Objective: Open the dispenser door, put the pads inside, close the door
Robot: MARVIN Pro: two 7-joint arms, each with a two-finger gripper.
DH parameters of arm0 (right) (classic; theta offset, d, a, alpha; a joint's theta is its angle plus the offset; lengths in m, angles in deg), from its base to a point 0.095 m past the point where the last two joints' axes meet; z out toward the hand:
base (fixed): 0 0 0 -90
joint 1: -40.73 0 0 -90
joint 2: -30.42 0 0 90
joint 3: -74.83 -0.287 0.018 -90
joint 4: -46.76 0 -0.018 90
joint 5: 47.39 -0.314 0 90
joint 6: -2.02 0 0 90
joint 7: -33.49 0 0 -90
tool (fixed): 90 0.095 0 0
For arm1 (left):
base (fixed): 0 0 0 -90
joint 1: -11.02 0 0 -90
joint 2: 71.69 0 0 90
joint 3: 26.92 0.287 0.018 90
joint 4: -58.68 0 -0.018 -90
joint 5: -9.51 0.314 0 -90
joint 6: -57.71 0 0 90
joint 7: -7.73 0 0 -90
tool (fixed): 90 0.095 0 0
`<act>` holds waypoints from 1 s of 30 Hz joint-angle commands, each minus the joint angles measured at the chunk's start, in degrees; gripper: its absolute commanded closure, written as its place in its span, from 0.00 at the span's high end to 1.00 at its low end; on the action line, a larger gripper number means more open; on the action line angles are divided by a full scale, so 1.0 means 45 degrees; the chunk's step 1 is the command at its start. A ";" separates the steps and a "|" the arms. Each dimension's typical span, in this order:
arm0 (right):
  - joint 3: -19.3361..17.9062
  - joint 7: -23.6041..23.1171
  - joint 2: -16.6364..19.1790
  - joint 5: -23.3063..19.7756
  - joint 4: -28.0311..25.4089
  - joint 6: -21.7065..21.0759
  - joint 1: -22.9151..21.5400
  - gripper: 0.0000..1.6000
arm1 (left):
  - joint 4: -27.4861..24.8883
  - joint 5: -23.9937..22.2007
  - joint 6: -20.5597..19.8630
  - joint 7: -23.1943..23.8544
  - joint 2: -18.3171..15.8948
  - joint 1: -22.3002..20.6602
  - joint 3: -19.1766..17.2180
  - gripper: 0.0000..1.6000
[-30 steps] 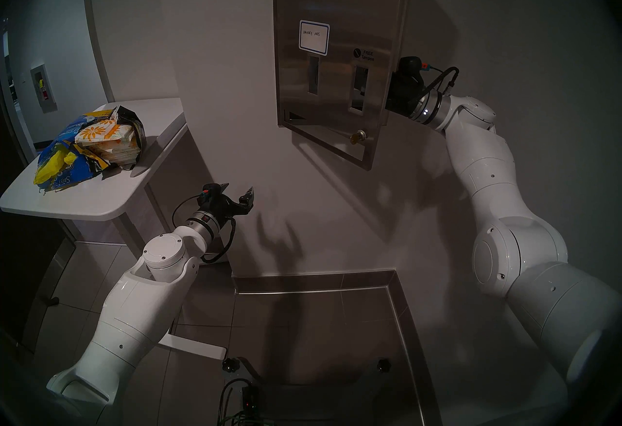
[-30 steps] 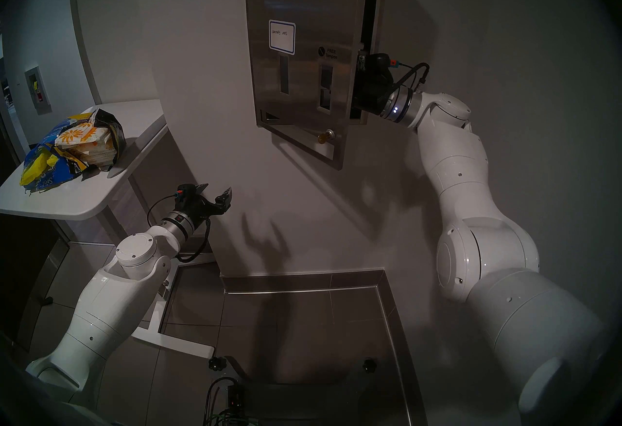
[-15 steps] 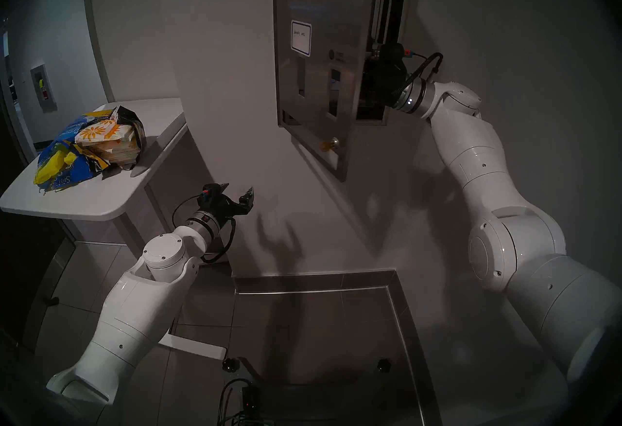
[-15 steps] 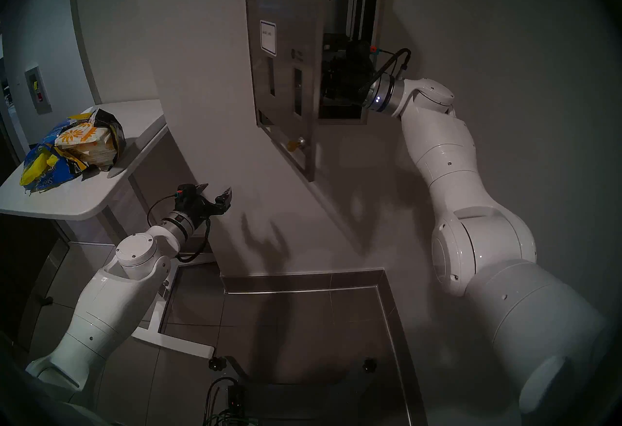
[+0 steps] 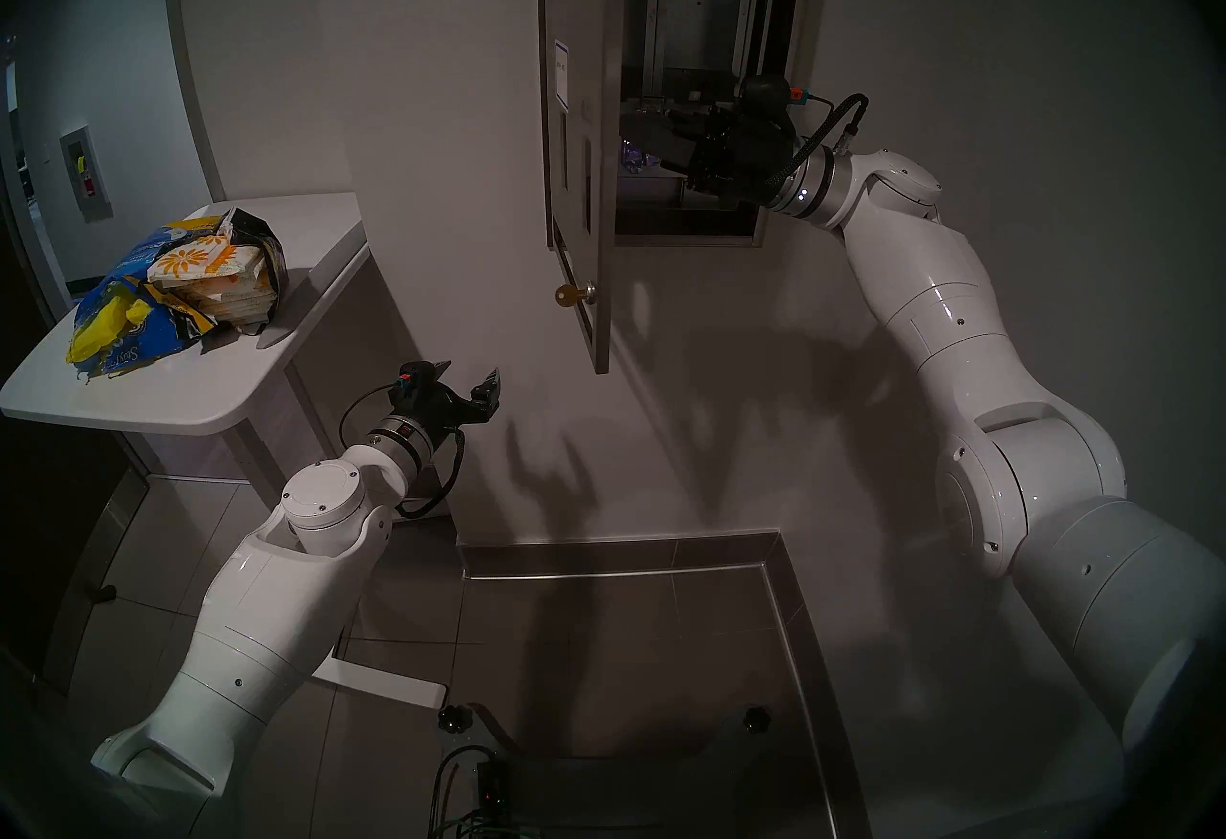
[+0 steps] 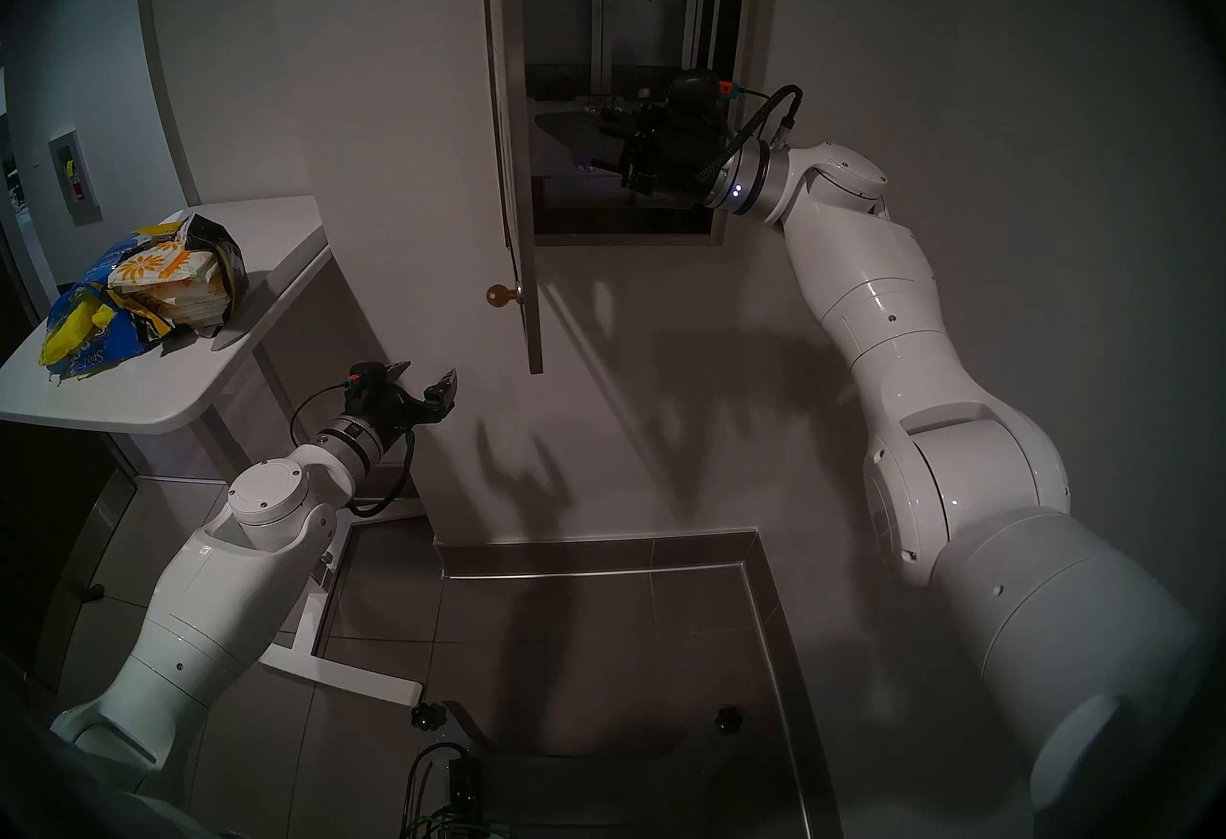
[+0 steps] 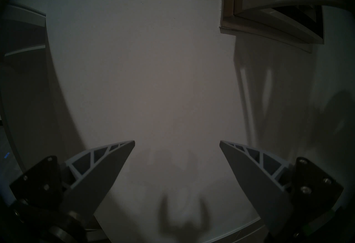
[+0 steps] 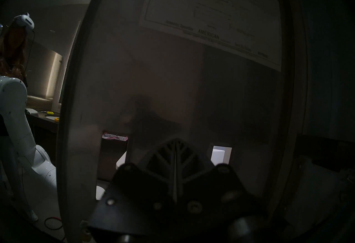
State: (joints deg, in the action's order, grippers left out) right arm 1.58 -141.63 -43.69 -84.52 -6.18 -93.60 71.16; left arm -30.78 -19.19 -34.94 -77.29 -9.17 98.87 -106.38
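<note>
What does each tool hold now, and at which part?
Nothing. The left tool is open and empty; the right tool is shut with nothing between its fingers, behind the dispenser door.

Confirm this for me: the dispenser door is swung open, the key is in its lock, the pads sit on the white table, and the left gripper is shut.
One thing is wrong: the left gripper is open, its fingers spread wide and empty in the left wrist view. The rest holds: the dispenser door is swung open, the key is in its lock, and the pads sit on the white table.
</note>
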 commanded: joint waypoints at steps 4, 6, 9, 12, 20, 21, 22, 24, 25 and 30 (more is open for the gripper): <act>-0.0220 0.0027 -0.0579 -0.0435 0.0467 0.1292 -0.0879 0.00 | -0.0391 0.0036 0.0191 -0.0021 0.0032 -0.0368 -0.0101 1.00; -0.0218 0.0027 -0.0698 -0.0419 0.0512 0.1449 -0.0927 0.00 | -0.0391 0.0035 0.0190 -0.0022 0.0031 -0.0368 -0.0100 1.00; -0.0190 0.0178 -0.0872 -0.0295 0.0606 0.1724 -0.0985 0.00 | -0.0391 0.0035 0.0190 -0.0023 0.0030 -0.0368 -0.0100 1.00; -0.0111 0.0324 -0.1044 -0.0192 0.0721 0.1904 -0.1064 0.00 | -0.0392 0.0036 0.0192 -0.0025 0.0030 -0.0368 -0.0099 1.00; 0.0174 0.0740 -0.1520 0.0114 0.0950 0.2102 -0.1484 0.00 | -0.0391 0.0034 0.0189 -0.0027 0.0028 -0.0368 -0.0096 1.00; 0.0222 0.0800 -0.1580 0.0171 0.0984 0.2114 -0.1546 0.00 | -0.0391 0.0033 0.0189 -0.0027 0.0027 -0.0369 -0.0096 1.00; 0.0251 0.0842 -0.1632 0.0197 0.1001 0.2119 -0.1586 0.00 | -0.0390 0.0033 0.0188 -0.0027 0.0027 -0.0369 -0.0096 1.00; 0.0332 0.0942 -0.1760 0.0287 0.1056 0.2135 -0.1698 0.00 | -0.0390 0.0032 0.0187 -0.0027 0.0026 -0.0369 -0.0095 1.00; 0.0375 0.0997 -0.1829 0.0330 0.1066 0.2132 -0.1744 0.00 | -0.0389 0.0031 0.0185 -0.0026 0.0025 -0.0369 -0.0095 1.00; 0.0588 0.1340 -0.2168 0.0622 0.1224 0.2193 -0.1996 0.00 | -0.0388 0.0029 0.0184 -0.0026 0.0024 -0.0370 -0.0094 1.00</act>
State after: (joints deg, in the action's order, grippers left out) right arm 3.79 -137.79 -50.56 -82.32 -0.65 -83.80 66.52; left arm -30.80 -19.18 -34.94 -77.37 -9.20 98.87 -106.34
